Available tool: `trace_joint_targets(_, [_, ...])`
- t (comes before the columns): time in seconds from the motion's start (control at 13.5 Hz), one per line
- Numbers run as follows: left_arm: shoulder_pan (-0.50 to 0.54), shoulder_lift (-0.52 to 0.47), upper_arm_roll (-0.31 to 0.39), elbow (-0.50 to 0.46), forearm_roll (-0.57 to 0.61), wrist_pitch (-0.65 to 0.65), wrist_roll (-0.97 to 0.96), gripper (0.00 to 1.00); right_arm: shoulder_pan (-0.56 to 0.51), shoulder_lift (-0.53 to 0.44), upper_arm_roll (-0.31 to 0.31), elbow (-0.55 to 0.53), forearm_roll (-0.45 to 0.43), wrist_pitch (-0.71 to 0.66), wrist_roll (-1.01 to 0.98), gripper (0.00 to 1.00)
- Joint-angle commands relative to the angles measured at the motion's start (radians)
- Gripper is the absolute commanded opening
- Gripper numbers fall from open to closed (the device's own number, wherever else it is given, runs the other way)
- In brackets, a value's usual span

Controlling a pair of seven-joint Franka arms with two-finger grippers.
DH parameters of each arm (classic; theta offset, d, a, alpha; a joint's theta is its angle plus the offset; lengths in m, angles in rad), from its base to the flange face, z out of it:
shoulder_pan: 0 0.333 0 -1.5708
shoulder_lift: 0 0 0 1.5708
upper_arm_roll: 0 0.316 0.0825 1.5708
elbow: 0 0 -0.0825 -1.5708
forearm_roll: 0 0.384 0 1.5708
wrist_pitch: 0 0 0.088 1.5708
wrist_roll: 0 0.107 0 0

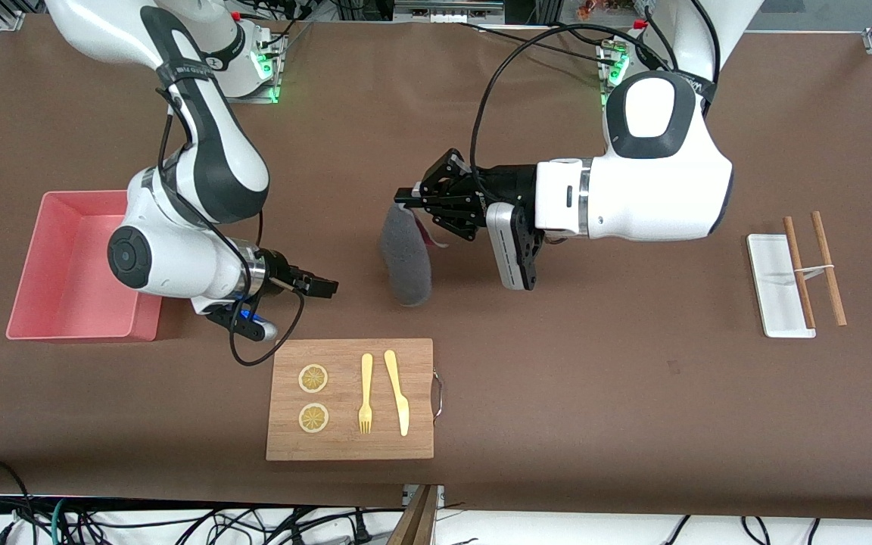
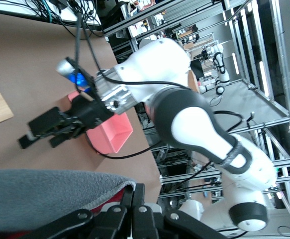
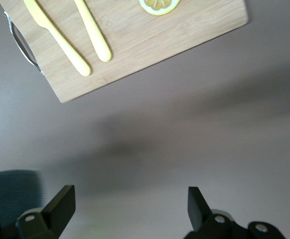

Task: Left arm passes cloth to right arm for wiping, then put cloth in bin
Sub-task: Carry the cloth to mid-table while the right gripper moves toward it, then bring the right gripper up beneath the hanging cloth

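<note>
The cloth (image 1: 406, 257) hangs dark grey face outward over the middle of the table, with a pinkish-red edge showing by the fingers. My left gripper (image 1: 404, 198) is shut on its upper corner. In the left wrist view the closed gripper (image 2: 140, 191) pinches the cloth's (image 2: 45, 194) hem. My right gripper (image 1: 322, 286) is open and holds nothing. It is over the table between the pink bin (image 1: 65, 257) and the cloth, a short gap away. In the right wrist view the right gripper (image 3: 130, 204) has only table between its fingers, with the cloth (image 3: 10, 194) off to one side.
A wooden board (image 1: 345, 443) lies nearer the front camera, with two lemon slices (image 1: 313, 378), a fork (image 1: 365, 393) and a knife (image 1: 398, 393) on it. A white stand with wooden legs lies toward the left arm's end. The bin sits at the right arm's end.
</note>
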Motion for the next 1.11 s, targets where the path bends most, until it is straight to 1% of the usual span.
trace_joint_targets(0.0, [-0.006,-0.01,0.004,-0.001,-0.047,0.004,-0.064,0.0,0.006,0.039,0.0,0.014,0.038,0.038,-0.004,1.0])
trace_joint_targets(0.07, [-0.006,-0.01,0.003,0.0,-0.05,0.004,-0.067,0.0,0.016,0.043,0.0,0.014,0.061,0.045,-0.005,1.0])
trace_joint_targets(0.15, [-0.006,-0.01,0.003,0.0,-0.065,0.005,-0.067,0.0,0.018,0.051,0.0,0.011,0.102,0.049,-0.005,1.0])
trace_joint_targets(0.3, [-0.011,-0.008,0.004,0.0,-0.107,0.008,-0.067,0.0,0.012,0.06,0.0,0.008,0.211,0.046,-0.007,1.0])
trace_joint_targets(0.44, [-0.018,-0.01,0.004,-0.001,-0.116,0.031,-0.067,0.0,-0.002,0.066,-0.001,0.007,0.294,0.036,-0.008,1.0])
trace_joint_targets(0.59, [-0.021,-0.008,0.004,-0.001,-0.114,0.033,-0.067,0.0,-0.034,0.068,-0.001,0.005,0.337,0.032,-0.043,1.0])
trace_joint_targets(0.74, [-0.022,-0.008,0.004,-0.001,-0.114,0.033,-0.067,0.0,-0.053,0.067,-0.004,-0.015,0.421,0.032,-0.07,1.0])
trace_joint_targets(0.89, [-0.023,-0.008,0.004,-0.001,-0.114,0.033,-0.067,0.0,-0.063,0.067,-0.011,-0.026,0.478,0.003,-0.1,1.0])
trace_joint_targets(0.96, [-0.023,-0.006,0.004,0.0,-0.114,0.034,-0.067,0.0,-0.072,0.067,-0.011,-0.033,0.518,-0.013,-0.103,1.0])
trace_joint_targets(1.03, [-0.023,-0.008,0.004,-0.001,-0.114,0.034,-0.067,0.0,-0.077,0.067,-0.011,-0.054,0.578,-0.013,-0.105,1.0])
